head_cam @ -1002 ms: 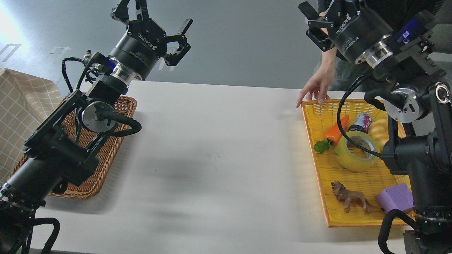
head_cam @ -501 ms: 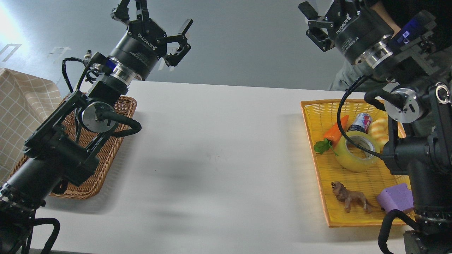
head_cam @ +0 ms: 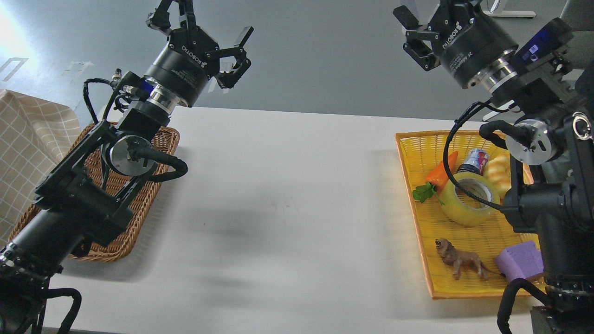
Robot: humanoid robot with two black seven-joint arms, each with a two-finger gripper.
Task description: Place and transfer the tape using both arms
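Observation:
The tape (head_cam: 468, 200), a translucent yellow roll with a pale core, lies in the yellow basket (head_cam: 420, 195) at the right, partly behind a black cable of my right arm. My left gripper (head_cam: 204, 25) is open and empty, held high over the table's far left, above the brown wicker basket (head_cam: 139, 204). My right gripper (head_cam: 420, 32) is open and empty, raised high above the far end of the yellow basket. Neither touches the tape.
In the yellow basket lie a toy carrot (head_cam: 441, 174), a small can (head_cam: 475, 161), a bread-shaped toy (head_cam: 497, 169), a toy lion (head_cam: 459, 260) and a purple block (head_cam: 519, 260). A checked cloth (head_cam: 28, 139) lies at far left. The white table (head_cam: 287, 208) spans between the baskets.
A person's hand that touched the yellow basket's far rim has withdrawn out of view. Both arms have shifted only slightly.

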